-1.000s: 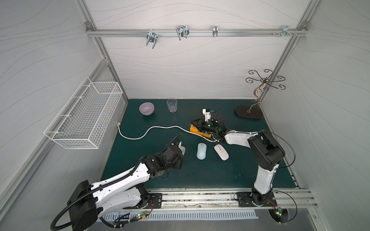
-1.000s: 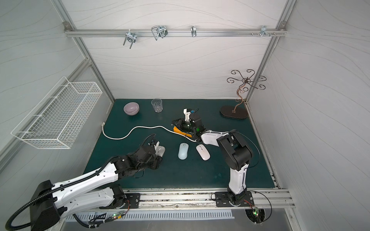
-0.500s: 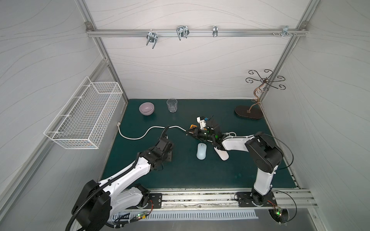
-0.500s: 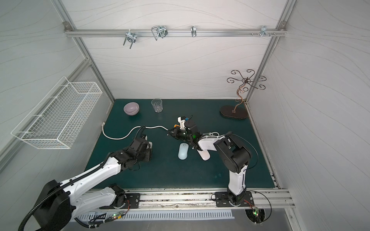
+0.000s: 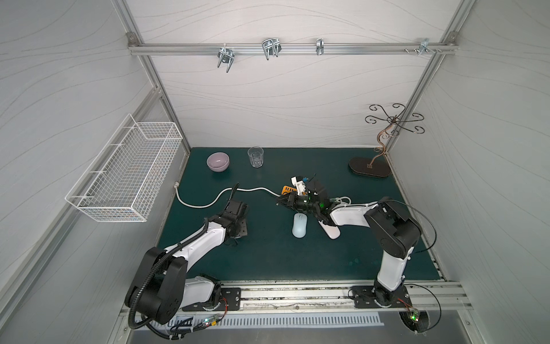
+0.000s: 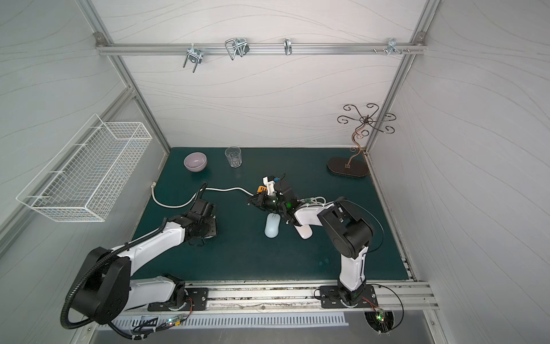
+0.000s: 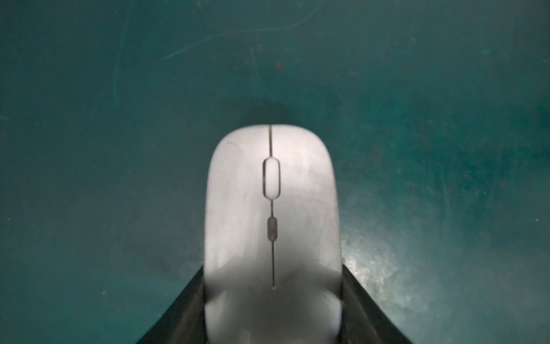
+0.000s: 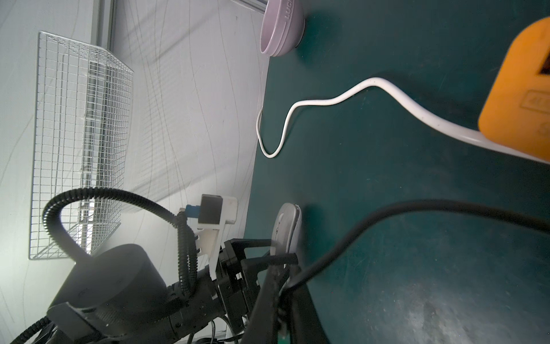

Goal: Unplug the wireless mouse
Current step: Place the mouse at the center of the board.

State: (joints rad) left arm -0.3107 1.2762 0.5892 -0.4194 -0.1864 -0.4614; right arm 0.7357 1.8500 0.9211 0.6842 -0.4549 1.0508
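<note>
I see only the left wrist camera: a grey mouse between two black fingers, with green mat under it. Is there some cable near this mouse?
Observer: Yes. The right wrist view shows a black cable. Its end seems pinched in the shut right end effector, apart from the grey mouse.
Operator: Are other mice on the mat?
Observer: Two. A light blue mouse and a white mouse lie side by side near the right arm, in both top views.
Operator: What else is near the right end effector?
Observer: An orange power strip, with a white cord that runs toward the left wall.
</note>
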